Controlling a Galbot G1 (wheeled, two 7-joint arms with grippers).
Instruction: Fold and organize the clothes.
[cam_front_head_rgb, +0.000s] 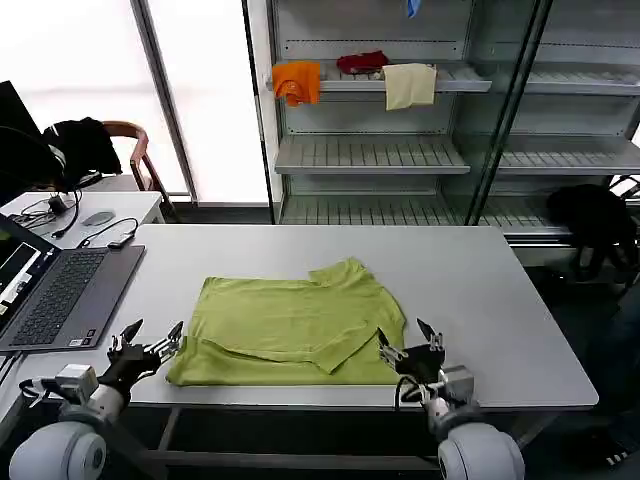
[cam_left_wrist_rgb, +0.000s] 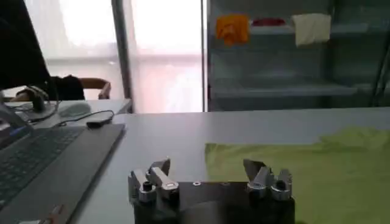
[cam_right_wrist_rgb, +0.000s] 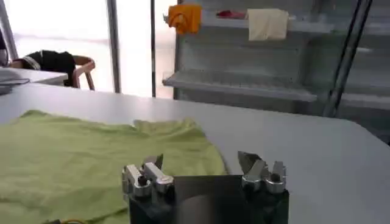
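Observation:
The clothes, a lime yellow-green T-shirt (cam_front_head_rgb: 290, 325), lie partly folded on the grey table (cam_front_head_rgb: 480, 300), sleeves turned in over the body. My left gripper (cam_front_head_rgb: 150, 340) is open at the shirt's near left corner, just off the cloth. My right gripper (cam_front_head_rgb: 412, 342) is open at the near right corner, beside the hem. Nothing sits between either pair of fingers. In the left wrist view the shirt (cam_left_wrist_rgb: 304, 167) lies ahead of the open left gripper (cam_left_wrist_rgb: 207, 167). In the right wrist view the shirt (cam_right_wrist_rgb: 91, 152) spreads ahead of the open right gripper (cam_right_wrist_rgb: 201, 161).
A laptop (cam_front_head_rgb: 60, 295) lies on the table's left part, with cables and a mouse on a side desk (cam_front_head_rgb: 90, 215). Behind the table, a shelf rack (cam_front_head_rgb: 380, 150) holds orange (cam_front_head_rgb: 297, 82), red (cam_front_head_rgb: 362, 62) and cream (cam_front_head_rgb: 410, 86) cloths. A chair (cam_front_head_rgb: 125, 150) carries a black garment.

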